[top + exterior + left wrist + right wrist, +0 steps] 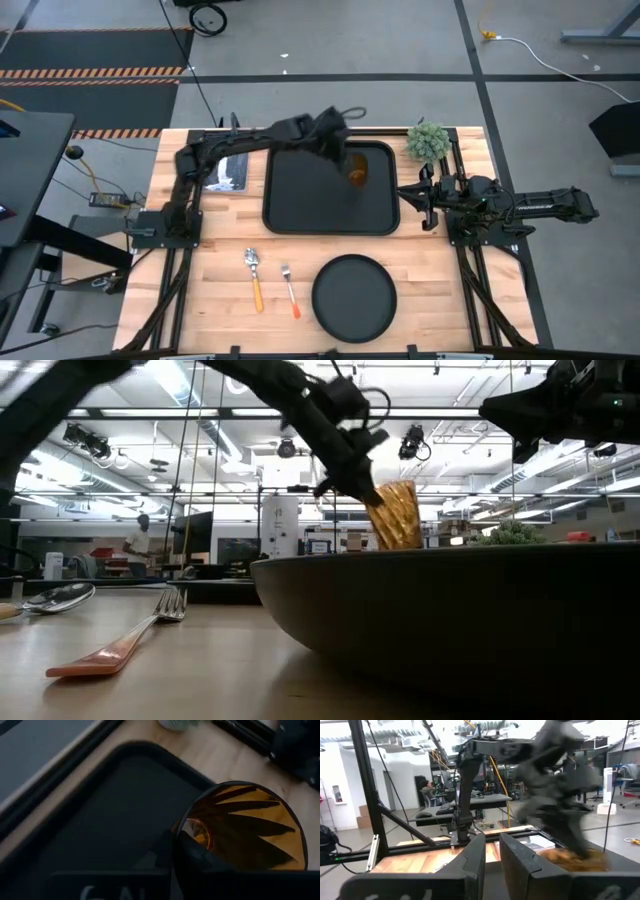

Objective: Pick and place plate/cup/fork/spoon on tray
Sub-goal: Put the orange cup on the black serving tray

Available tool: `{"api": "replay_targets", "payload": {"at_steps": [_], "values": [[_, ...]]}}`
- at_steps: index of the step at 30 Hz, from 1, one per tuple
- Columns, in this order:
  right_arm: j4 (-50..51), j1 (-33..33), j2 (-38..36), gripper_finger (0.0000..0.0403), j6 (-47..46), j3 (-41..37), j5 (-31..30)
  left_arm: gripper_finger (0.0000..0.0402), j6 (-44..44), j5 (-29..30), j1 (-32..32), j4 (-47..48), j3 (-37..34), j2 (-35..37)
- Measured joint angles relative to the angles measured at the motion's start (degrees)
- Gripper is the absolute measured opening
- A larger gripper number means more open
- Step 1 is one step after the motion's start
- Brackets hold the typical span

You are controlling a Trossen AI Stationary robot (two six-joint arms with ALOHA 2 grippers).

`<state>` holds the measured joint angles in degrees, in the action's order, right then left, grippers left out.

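Note:
My left gripper (345, 160) is over the far right part of the black tray (300, 205), shut on the amber cup (357, 170). The cup also shows tilted in the low view (397, 515). The round black plate (354, 297) lies on the table near the front edge. The fork (290, 290) and the spoon (254, 275) lie flat to its left. My right gripper (408, 198) waits just off the tray's right edge, open and empty. My left gripper holds the cup by its wall at the rim (181, 831), with one finger (195, 857) inside the cup and one (162, 851) outside. The fingers slant down from above and from the table's left. The cup is tilted over the tray; the plate hides its base in the low view.
A small green plant (428, 142) stands at the far right, close to the tray's corner. A flat grey object (226, 172) lies left of the tray. Bare wood lies between the tray and the plate.

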<state>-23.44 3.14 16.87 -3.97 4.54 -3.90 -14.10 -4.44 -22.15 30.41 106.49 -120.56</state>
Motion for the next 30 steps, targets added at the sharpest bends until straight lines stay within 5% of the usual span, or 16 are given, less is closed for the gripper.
{"api": "replay_targets", "payload": {"at_steps": [7, 15, 25, 30], "values": [[0.0, 0.0, 0.0, 0.0064, 0.1, 0.0, 0.0, 0.0016, 2.5, -1.2, -3.8, 3.1, 15.7, -12.6], [0.5, 0.0, 0.0, 0.0064, 0.1, 0.0, 0.3, 0.0025, 4.2, -0.8, -3.6, 4.6, 17.9, -16.5], [0.4, 0.0, 0.0, 0.0064, 0.1, 0.0, 0.5, 0.0158, 6.9, 1.0, -2.7, 1.6, 18.5, -16.3], [0.7, 0.0, 0.0, 0.0064, -0.3, 0.0, 0.5, 0.0182, 12.4, 1.2, -2.8, 9.4, 23.0, -14.5]]}}
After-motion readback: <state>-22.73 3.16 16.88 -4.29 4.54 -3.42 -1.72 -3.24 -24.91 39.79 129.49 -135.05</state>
